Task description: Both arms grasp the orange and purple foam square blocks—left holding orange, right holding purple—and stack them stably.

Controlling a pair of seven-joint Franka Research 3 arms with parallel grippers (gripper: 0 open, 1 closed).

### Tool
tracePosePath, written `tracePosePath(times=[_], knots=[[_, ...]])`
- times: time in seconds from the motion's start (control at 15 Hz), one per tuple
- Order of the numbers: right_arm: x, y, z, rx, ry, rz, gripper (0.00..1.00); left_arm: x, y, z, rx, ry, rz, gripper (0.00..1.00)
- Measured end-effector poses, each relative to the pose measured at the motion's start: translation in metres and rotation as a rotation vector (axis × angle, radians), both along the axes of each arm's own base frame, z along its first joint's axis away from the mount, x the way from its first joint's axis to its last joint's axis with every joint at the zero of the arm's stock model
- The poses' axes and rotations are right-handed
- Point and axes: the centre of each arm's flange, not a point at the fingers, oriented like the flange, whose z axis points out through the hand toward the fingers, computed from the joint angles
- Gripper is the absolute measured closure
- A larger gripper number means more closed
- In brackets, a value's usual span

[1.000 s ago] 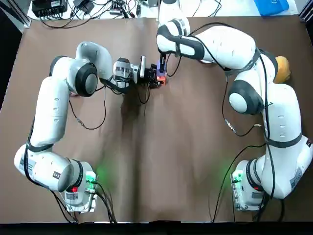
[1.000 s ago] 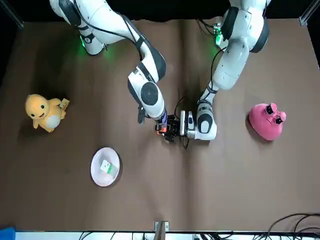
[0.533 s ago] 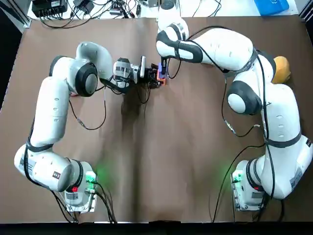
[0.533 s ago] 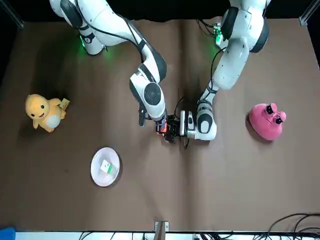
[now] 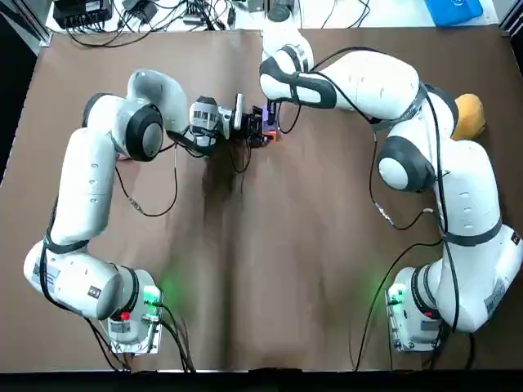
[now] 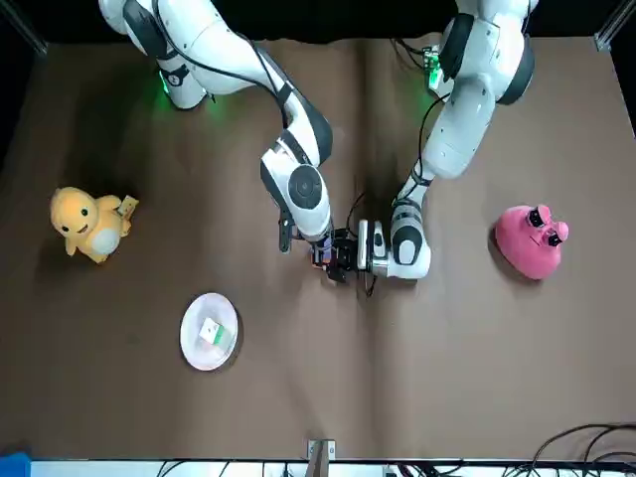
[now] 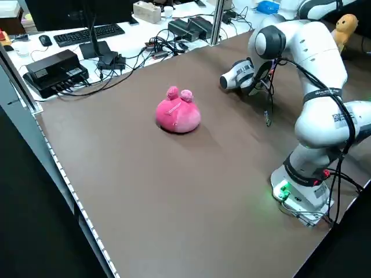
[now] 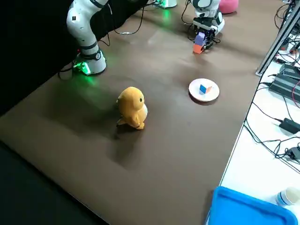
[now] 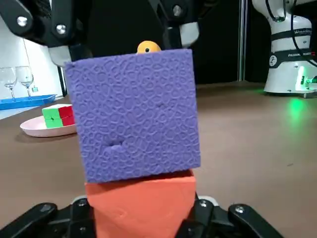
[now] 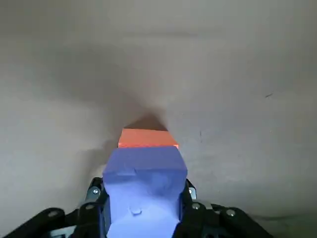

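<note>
Left gripper (image 5: pixel 257 127), lying low over the brown table (image 5: pixel 270 269), is clamping the orange foam square block (image 9: pixel 141 208) mid-table. Right gripper (image 10: pixel 143 198), reaching from above, is pinching the purple foam square block (image 9: pixel 133 114), which is sitting on the orange one. A pink plush toy (image 6: pixel 531 241), a yellow plush duck (image 6: pixel 87 224) and a pink round plate (image 6: pixel 191 350) bearing a small coloured cube (image 6: pixel 210 332) are lying well apart.

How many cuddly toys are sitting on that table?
2. A yellow plush toy sits on the robot's right side of the table, and a pink plush toy on its left side. No other shows, though a small one could be hidden.
</note>
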Motion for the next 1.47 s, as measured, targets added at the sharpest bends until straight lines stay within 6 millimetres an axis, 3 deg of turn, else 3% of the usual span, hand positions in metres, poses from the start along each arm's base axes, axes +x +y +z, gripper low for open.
tracePosePath(times=[1.2, 1.27, 1.47], knots=[[-0.0001, -0.0002, -0.0005, -0.004, 0.003, -0.041, 0.47, 0.0000, -0.0001, 0.0000, 0.000, 0.000, 0.000, 0.42], [0.0000, -0.0006, -0.0009, -0.006, 0.005, -0.041, 0.42, 0.0000, -0.0001, 0.0000, 0.000, 0.000, 0.000, 0.42], [-0.0022, -0.0029, -0.0075, -0.019, 0.016, -0.041, 0.17, 0.0000, -0.0001, 0.0000, 0.000, 0.000, 0.000, 0.42]])
